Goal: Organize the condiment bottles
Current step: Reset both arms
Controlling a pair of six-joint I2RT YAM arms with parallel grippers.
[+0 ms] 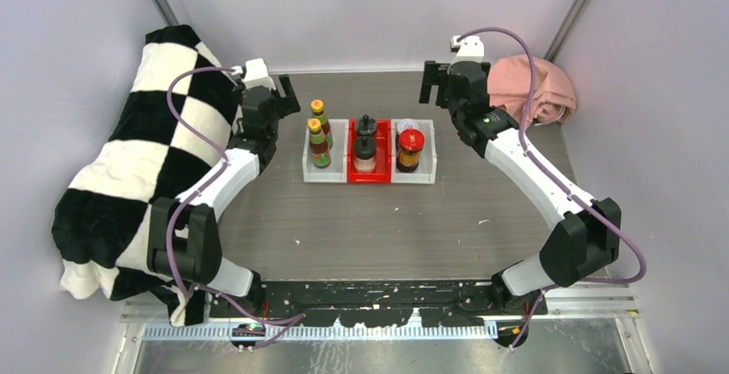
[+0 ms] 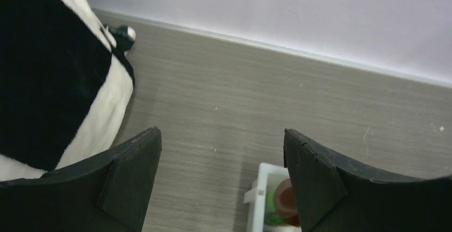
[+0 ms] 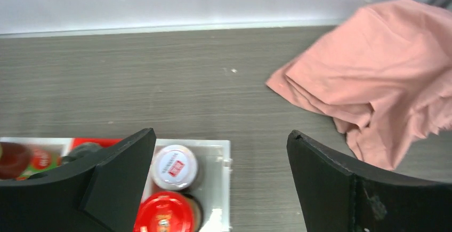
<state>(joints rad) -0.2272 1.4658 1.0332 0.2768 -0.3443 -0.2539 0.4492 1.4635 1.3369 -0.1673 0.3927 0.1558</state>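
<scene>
Three bins stand in a row at the table's middle back. The left white bin (image 1: 308, 166) holds two yellow-capped red sauce bottles (image 1: 319, 134). The red bin (image 1: 352, 174) holds two black-lidded shakers (image 1: 365, 147). The right white bin (image 1: 429, 159) holds the red-lidded dark jar (image 1: 410, 150) and a white-lidded jar (image 1: 406, 125) behind it. My left gripper (image 1: 289, 99) is open and empty, just left of the bins; its wrist view shows a bin corner (image 2: 260, 190) and one sauce bottle (image 2: 282, 201). My right gripper (image 1: 428, 82) is open and empty behind the right bin; its wrist view shows the red lid (image 3: 165, 214) and white lid (image 3: 174, 166).
A black-and-white checkered blanket (image 1: 142, 163) lies along the left side, beside the left arm. A pink cloth (image 1: 535, 90) lies bunched at the back right corner and also shows in the right wrist view (image 3: 384, 77). Walls close in the back and both sides.
</scene>
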